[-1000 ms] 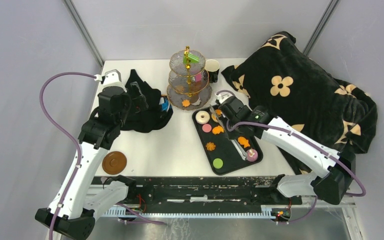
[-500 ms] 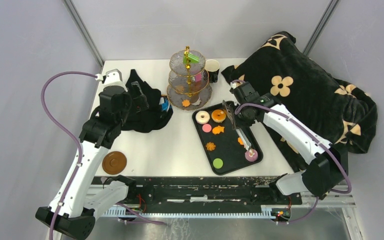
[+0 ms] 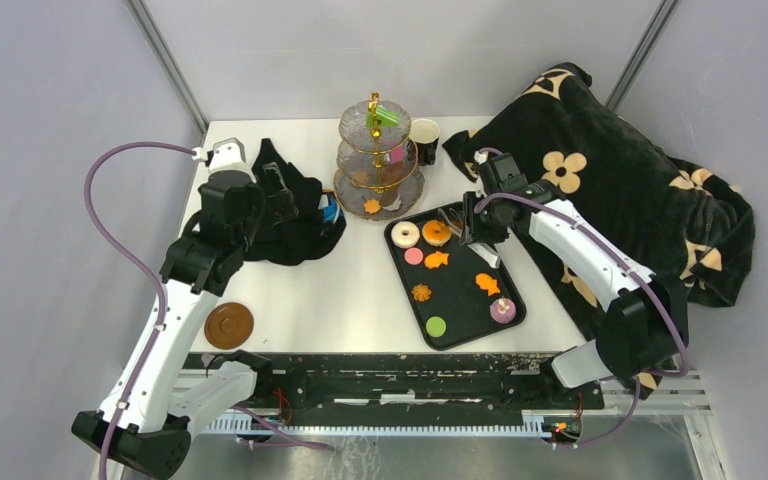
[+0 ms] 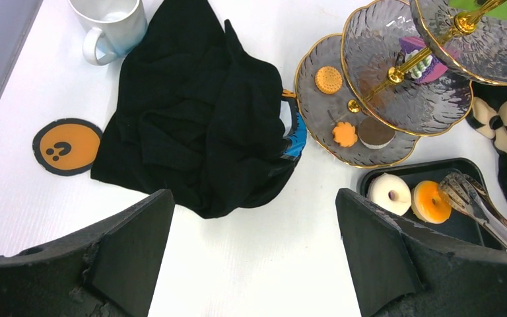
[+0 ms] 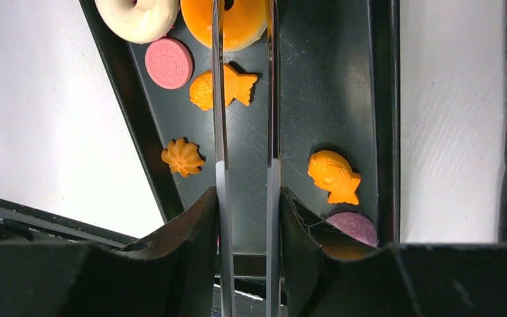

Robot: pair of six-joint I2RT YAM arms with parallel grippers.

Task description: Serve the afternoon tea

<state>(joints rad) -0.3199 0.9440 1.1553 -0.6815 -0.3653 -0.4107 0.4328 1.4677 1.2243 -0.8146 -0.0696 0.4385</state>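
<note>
**Item: afternoon tea treats.** We list eight pieces in the black tray (image 3: 463,303), which sits right of centre on the counter (image 3: 360,290).
- Along the tray's far edge: white donut (image 3: 405,234) and orange donut (image 3: 437,232).
- Down the tray: pink disc (image 3: 413,256), fish cookie (image 3: 436,260), flower cookie (image 3: 421,292), second fish cookie (image 3: 487,283) and green disc (image 3: 436,326).
- In the near right corner: a purple piece (image 3: 503,310).

A few more pieces already lie on the three-tier stand (image 4: 311,115), just beyond the tray's far left corner.

**Change noted.** Within the last second the right arm has drawn back to the tray's far right corner, leaving the middle of the tray uncovered. The right pincer (image 5: 245,201) has eased its squeeze on the tongs (image 5: 217,99). The blades now stand apart, their tips reaching over the orange donut. We judge that donut to be the next piece for the stand; nothing is lifted yet.

**Pose.**
- Right arm: it reaches forward along the tray's right edge. Its pincer is turned left toward the donuts and holds the tongs.
- Left arm: it is raised over the black cloth (image 4: 198,125) on the counter's far left. The left pincer (image 4: 252,218) is wide and empty.
</note>
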